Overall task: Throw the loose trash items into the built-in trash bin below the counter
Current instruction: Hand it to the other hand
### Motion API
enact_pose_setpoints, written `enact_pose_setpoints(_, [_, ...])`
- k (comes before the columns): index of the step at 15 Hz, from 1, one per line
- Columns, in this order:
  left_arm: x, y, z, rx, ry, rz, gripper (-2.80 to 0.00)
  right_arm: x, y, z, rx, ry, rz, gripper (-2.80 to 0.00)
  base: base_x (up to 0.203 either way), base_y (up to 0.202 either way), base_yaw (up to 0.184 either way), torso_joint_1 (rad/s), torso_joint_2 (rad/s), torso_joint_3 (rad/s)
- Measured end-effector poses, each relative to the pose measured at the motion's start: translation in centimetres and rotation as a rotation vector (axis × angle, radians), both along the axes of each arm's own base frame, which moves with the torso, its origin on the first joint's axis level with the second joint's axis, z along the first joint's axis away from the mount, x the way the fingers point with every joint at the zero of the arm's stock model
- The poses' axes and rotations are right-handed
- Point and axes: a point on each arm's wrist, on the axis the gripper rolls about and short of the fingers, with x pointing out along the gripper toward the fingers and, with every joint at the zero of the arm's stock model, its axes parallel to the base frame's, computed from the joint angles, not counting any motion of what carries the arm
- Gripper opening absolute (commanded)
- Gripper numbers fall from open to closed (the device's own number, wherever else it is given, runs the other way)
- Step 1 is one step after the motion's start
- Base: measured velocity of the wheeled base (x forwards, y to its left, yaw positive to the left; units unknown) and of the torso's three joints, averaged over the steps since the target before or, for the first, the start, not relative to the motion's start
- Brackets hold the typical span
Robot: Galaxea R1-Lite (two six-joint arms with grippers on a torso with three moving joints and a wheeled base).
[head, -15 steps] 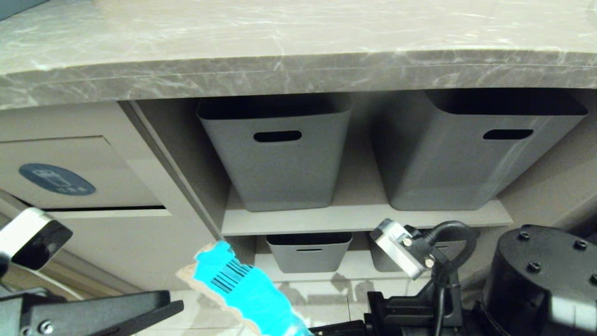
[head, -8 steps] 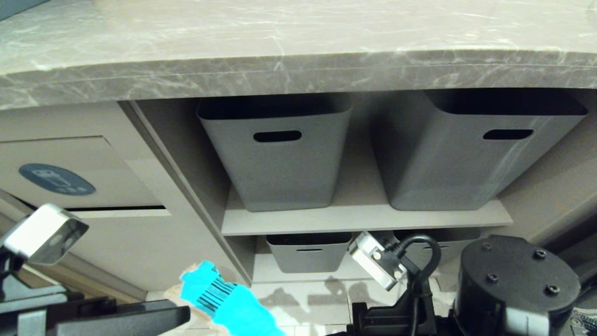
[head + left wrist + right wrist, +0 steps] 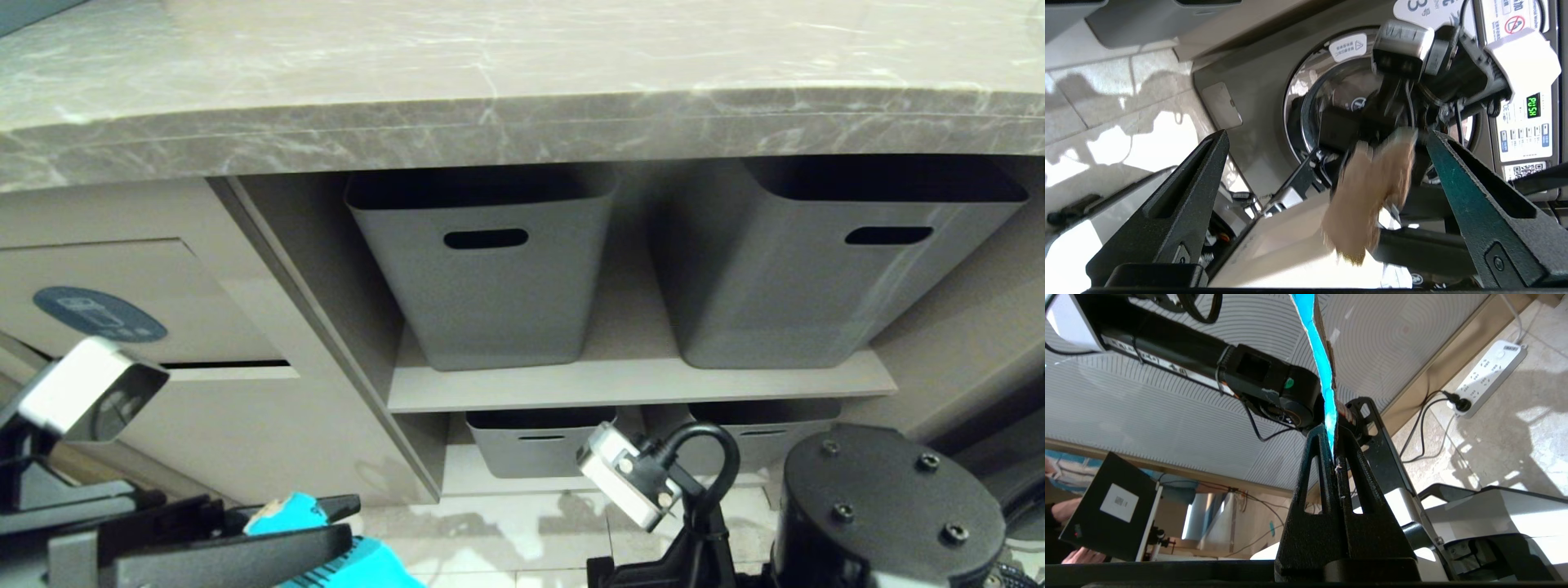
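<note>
A: What is being seen closest in, at the bottom of the head view?

B: The left gripper is being held low at the left, its fingers spread wide apart with nothing clamped between them. The teal barcoded wrapper is being shown right beside those fingers, partly hidden behind one of them.

A: And what is the wrapper being held by?

B: It is being pinched at its lower end by the right gripper, whose fingers are pressed together on it. In the right wrist view the wrapper is being seen edge-on, rising from the fingertips. In the left wrist view its tan back is being seen between the spread fingers of the left gripper; whether it is being touched by them cannot be told.

A: Is the right arm being shown in the head view?

B: Only its wrist camera and black joint housing are being shown, at the lower right; the fingertips are being cut off by the bottom edge.

A: What is being seen farther back?

B: The built-in trash bin is being seen at the left, a dark gap showing under its flap, which bears a blue oval sticker. To its right, grey plastic baskets are being kept on shelves. Above everything, the marble table is being seen with its thick front edge.
</note>
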Motion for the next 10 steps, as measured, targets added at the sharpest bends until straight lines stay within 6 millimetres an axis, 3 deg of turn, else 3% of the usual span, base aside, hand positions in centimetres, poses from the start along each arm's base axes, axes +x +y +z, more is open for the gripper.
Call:
enact_pose_setpoints(5, [0.2, -0.2, -0.3, 0.006, 0.012, -0.005, 0.00, 0.0, 0.7, -0.3, -0.004, 0.006, 0.010, -2.80, 0.000, 0.000, 0.000, 0.000, 0.00, 0.000])
enact_pose_setpoints(6, [0.2, -0.2, -0.4, 0.006, 0.013, -0.006, -2.80, 0.1, 0.9, -0.3, -0.003, 0.004, 0.010, -2.80, 0.000, 0.000, 0.000, 0.000, 0.00, 0.000])
enact_pose_setpoints(10, [-0.1, 0.0, -0.5, 0.006, 0.014, -0.006, -2.80, 0.3, 1.3, -0.4, -0.004, 0.007, 0.010, -2.80, 0.000, 0.000, 0.000, 0.000, 0.00, 0.000])
